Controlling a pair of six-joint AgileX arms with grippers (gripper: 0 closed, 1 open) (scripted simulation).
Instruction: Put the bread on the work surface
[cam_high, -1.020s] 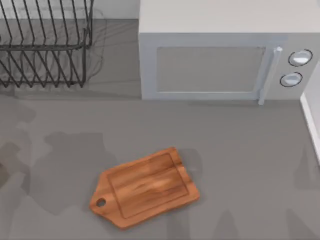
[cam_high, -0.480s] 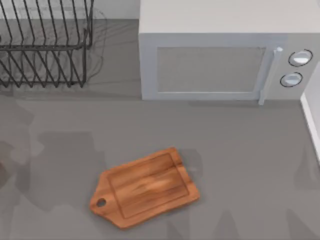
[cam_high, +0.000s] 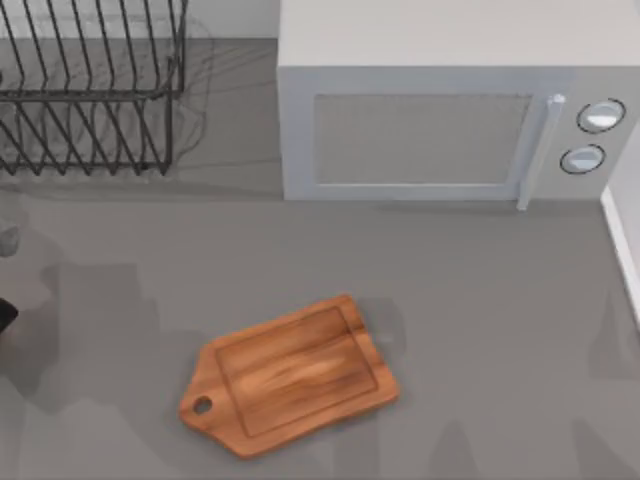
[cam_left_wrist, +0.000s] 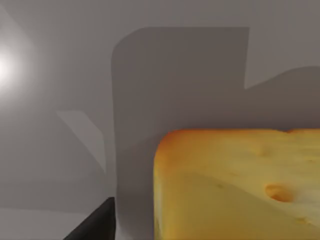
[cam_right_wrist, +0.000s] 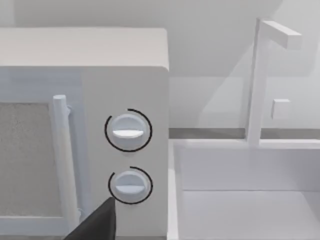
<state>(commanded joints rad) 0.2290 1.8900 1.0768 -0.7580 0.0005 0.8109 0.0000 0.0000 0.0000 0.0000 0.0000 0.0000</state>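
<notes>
The bread, a golden-yellow chunk with orange-brown edges, lies on the grey table right under my left gripper. One dark fingertip stands beside the bread with a gap of table between them, so the gripper is open and holds nothing. A dark part of my left arm shows at the table's left edge. The work surface, a reddish-brown wooden board with a holed handle, lies bare at the front middle of the table. My right gripper is open and parked, facing the microwave's knobs.
A white microwave with its door shut stands at the back. A black wire dish rack stands at the back left. A white sink with a tap lies to the microwave's right.
The arm shadows on the table have slid to the left, and a dark part of my left arm has come into the top view's left edge. The board has not moved.
</notes>
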